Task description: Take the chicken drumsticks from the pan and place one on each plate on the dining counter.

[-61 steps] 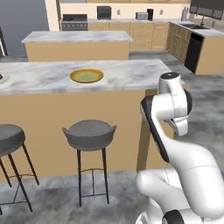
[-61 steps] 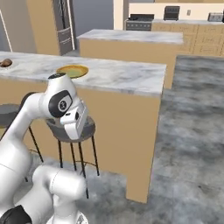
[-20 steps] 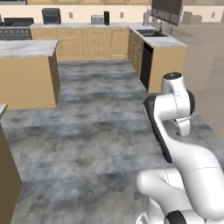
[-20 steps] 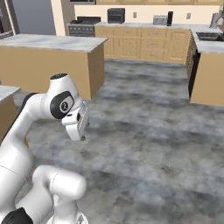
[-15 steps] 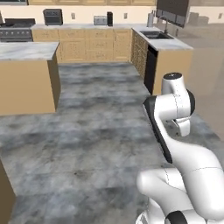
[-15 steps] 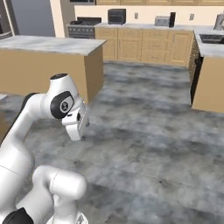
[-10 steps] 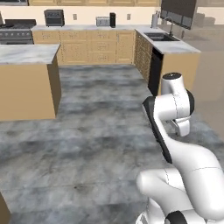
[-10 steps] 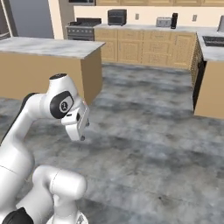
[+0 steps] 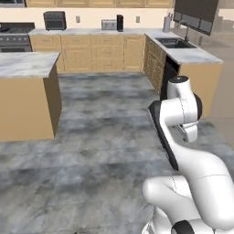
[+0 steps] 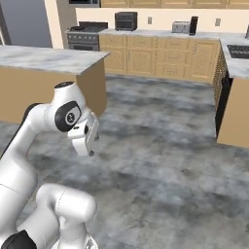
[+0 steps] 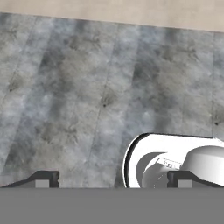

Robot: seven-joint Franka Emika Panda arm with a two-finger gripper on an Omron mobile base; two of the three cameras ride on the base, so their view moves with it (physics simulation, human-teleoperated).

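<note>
Arm folded over mottled grey stone floor, claw wide and empty.

The gripper (image 11: 113,179) points down at the floor (image 9: 100,137), fingers far apart, gripping nothing. A marble-topped, tan-fronted island (image 9: 27,91) stands left; wooden cabinets (image 10: 160,56), stove (image 10: 87,29) and toaster (image 10: 181,26) line the far wall. No drumsticks, pan or plates can be made out.

Home kitchen: wooden cabinets (image 9: 91,52), stove (image 10: 85,36), sink (image 9: 172,43), marble-topped island (image 9: 25,64).

Marble-topped wooden island (image 9: 27,91) stands left of the open grey mottled floor (image 9: 100,137), with the wooden cabinet run (image 9: 91,50) behind along the back wall, carrying the black microwave (image 9: 55,20) left of the toaster (image 9: 109,24).
</note>
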